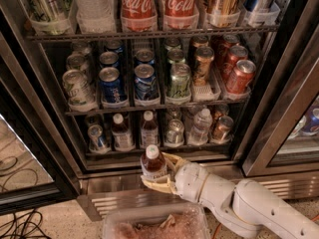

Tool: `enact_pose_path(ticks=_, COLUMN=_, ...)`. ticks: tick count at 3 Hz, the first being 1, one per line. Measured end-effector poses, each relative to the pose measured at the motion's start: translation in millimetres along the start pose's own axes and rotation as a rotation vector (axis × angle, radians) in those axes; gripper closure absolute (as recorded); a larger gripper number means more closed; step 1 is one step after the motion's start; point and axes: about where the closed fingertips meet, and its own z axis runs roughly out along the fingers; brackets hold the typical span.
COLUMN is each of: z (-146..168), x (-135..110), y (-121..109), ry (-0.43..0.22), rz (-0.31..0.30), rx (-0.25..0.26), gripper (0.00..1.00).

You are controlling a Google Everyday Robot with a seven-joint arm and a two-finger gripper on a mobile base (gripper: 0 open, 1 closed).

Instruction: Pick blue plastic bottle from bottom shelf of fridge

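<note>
The blue plastic bottle point(153, 164) has a white cap, dark reddish-brown liquid and a pale label. It is held upright in front of the fridge's point(75, 148) bottom shelf, just outside the door sill. My gripper point(158, 173) comes in from the lower right on a white arm, its cream fingers point(172, 159) shut around the bottle's body. Two similar bottles point(121, 132) still stand on the bottom shelf behind it.
Blue cans point(111, 85) and other cans fill the middle rack; cola cans point(138, 6) stand on the top one. The ribbed steel base point(119, 200) runs below the sill. A clear tub point(156, 225) sits on the floor beneath the gripper. Cables point(20, 223) lie at lower left.
</note>
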Motion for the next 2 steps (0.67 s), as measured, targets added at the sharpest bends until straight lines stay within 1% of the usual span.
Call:
enact_pose_path(ticks=1, z=0.0, x=-0.1, y=0.0, ry=0.000, rz=0.000, rx=0.000, gripper=1.00)
enact_pose_path(ticks=2, z=-3.1, x=-9.6, y=1.2, ry=0.012, rz=0.000, rx=-0.017, gripper=1.00)
